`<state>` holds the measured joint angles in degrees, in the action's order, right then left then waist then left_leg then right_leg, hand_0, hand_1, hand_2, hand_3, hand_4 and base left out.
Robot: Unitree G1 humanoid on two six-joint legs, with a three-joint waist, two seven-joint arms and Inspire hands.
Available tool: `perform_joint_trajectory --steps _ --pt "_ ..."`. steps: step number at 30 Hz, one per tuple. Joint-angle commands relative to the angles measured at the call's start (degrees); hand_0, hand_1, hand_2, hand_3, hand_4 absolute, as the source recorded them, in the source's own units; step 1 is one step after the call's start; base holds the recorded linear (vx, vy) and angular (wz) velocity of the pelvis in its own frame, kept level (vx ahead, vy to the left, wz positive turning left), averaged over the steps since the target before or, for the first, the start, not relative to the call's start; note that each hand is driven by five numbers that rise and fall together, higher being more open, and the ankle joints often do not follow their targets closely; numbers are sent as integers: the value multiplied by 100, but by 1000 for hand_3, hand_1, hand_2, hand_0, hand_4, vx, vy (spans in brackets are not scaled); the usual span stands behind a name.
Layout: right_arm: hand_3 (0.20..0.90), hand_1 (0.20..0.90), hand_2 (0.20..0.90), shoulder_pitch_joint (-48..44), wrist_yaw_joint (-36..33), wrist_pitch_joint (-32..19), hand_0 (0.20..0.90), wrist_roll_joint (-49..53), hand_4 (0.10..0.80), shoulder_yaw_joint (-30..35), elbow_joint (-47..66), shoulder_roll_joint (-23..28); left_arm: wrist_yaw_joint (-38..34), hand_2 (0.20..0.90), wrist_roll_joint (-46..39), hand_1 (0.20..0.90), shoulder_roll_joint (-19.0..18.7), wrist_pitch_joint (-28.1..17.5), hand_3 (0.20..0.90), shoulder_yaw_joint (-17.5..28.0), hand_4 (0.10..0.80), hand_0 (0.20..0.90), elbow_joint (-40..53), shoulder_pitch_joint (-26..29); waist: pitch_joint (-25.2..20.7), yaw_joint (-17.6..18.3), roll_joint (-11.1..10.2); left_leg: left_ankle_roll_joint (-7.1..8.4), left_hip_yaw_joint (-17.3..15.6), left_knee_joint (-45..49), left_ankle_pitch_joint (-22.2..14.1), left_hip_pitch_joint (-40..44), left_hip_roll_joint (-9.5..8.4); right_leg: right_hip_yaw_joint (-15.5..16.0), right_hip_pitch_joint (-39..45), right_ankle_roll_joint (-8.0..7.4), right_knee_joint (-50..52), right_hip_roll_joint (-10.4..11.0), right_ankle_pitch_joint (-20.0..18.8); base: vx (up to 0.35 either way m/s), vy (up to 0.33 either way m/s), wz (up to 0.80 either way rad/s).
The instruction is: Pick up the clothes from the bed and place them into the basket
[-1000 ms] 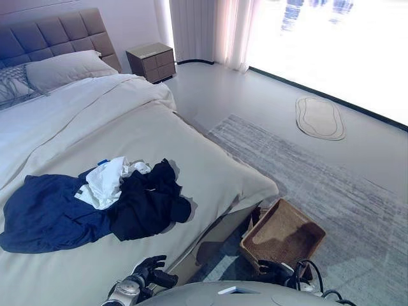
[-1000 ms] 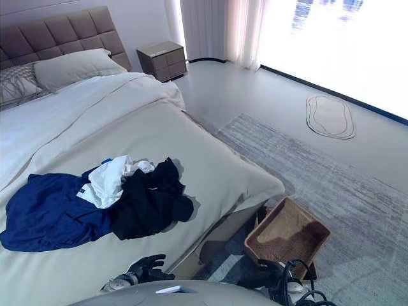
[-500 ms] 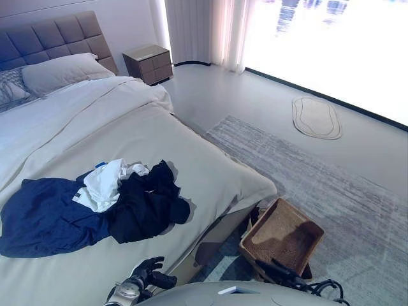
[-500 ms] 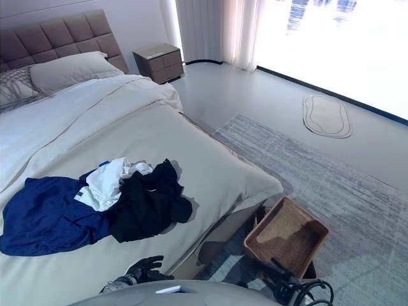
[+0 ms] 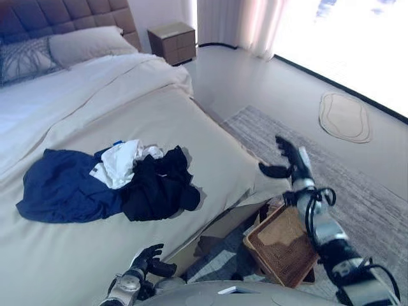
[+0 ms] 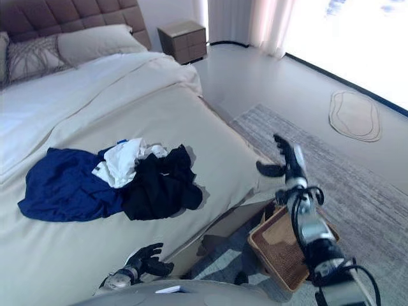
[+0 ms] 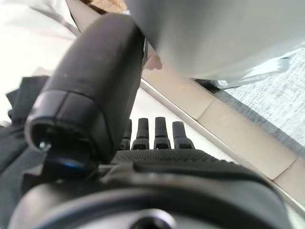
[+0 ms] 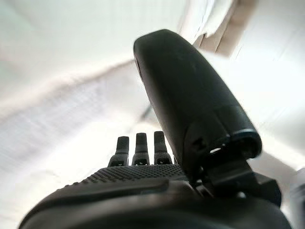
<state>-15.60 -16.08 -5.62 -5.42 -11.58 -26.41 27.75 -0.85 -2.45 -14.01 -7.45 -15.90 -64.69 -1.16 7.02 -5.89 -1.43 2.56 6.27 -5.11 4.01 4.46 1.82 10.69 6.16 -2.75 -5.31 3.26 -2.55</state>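
A heap of clothes lies mid-bed: a navy blue garment, a white one on top and a black one at its right side. The woven basket stands on the floor by the bed's foot corner. My right hand is raised above the basket near the bed corner, open, fingers straight and empty. Low by the bed's near edge my left hand hangs open and empty, well short of the clothes.
The bed has a beige cover, pillows and a padded headboard. A nightstand stands by the curtains. A grey rug covers the floor under the basket; a small oval mat lies farther off.
The head camera has shifted, moving the whole scene. My right arm has risen from below the frame to above the basket with its hand open. The left hand stays low.
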Motion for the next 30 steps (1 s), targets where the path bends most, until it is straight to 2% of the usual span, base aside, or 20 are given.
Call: perform_joint_trajectory --steps 1,9,15,17,19,21,22,26,27,30 --pt "900 900 900 -978 -340 -205 900 -1098 800 -384 829 173 -35 900 126 900 -92 112 900 -211 800 900 -143 116 351 -322 -298 -484 22 376 -559 -84 -370 -194 -230 -163 747 337 207 4 -17 36" --pt "900 900 900 -2327 -482 271 900 -1848 800 -1114 827 328 -31 900 183 900 -439 238 900 -224 800 900 164 194 643 -908 -436 -441 502 390 -403 -481 -398 223 -314 -247 842 457 230 -2 0 38" --pt "900 900 900 -3617 -1016 383 900 -1938 800 -1620 208 459 -111 900 7 900 -698 85 900 -352 800 900 302 437 1125 -1429 -529 -386 835 534 -267 -1103 -433 587 -555 -282 915 554 173 -108 -18 38" --pt "900 900 900 -3839 -1156 404 900 -1903 800 -1691 98 475 -122 900 -20 900 -727 50 900 -368 800 900 342 455 1185 -1501 -537 -368 892 544 -244 -1196 -438 643 -591 -284 907 557 169 -78 -4 21" --pt "900 900 900 -4341 -1182 568 900 -1727 800 -1799 -217 460 -141 900 -156 900 -761 -64 900 -413 800 900 378 536 1317 -1675 -534 -325 970 542 -166 -1407 -454 781 -661 -293 882 580 152 -104 33 22" --pt "900 900 900 -4606 -982 762 900 -1501 800 -1902 -480 472 -123 900 -224 900 -791 -98 900 -424 800 900 408 602 1375 -1745 -534 -301 1001 532 -129 -1512 -458 845 -709 -298 882 586 157 -56 17 21" --pt "900 900 900 -4777 -611 1158 900 -1149 800 -2019 -814 497 -88 900 -256 900 -846 -117 900 -417 800 900 477 639 1462 -1828 -537 -267 1028 541 -127 -1583 -451 899 -753 -293 930 594 192 -43 -1 24" --pt "900 900 900 -5062 268 1543 900 -676 800 -2320 -1638 417 -71 900 -331 900 -926 -89 900 -442 800 900 672 702 1644 -1951 -540 -211 1135 590 -94 -1727 -454 1013 -887 -274 1038 625 222 -21 19 20" --pt "900 900 900 -5121 777 1757 900 -760 800 -2378 -1894 326 -46 900 -391 900 -929 -118 900 -464 800 900 691 713 1691 -1981 -518 -195 1156 593 -79 -1737 -447 1044 -907 -269 1076 636 240 18 63 17" --pt "900 900 900 -5217 1673 2081 900 -720 800 -2508 -2475 141 -16 900 -463 900 -945 -144 900 -503 800 900 786 767 1791 -2055 -489 -173 1176 565 -41 -1771 -425 1095 -921 -263 1092 637 273 -7 33 19"
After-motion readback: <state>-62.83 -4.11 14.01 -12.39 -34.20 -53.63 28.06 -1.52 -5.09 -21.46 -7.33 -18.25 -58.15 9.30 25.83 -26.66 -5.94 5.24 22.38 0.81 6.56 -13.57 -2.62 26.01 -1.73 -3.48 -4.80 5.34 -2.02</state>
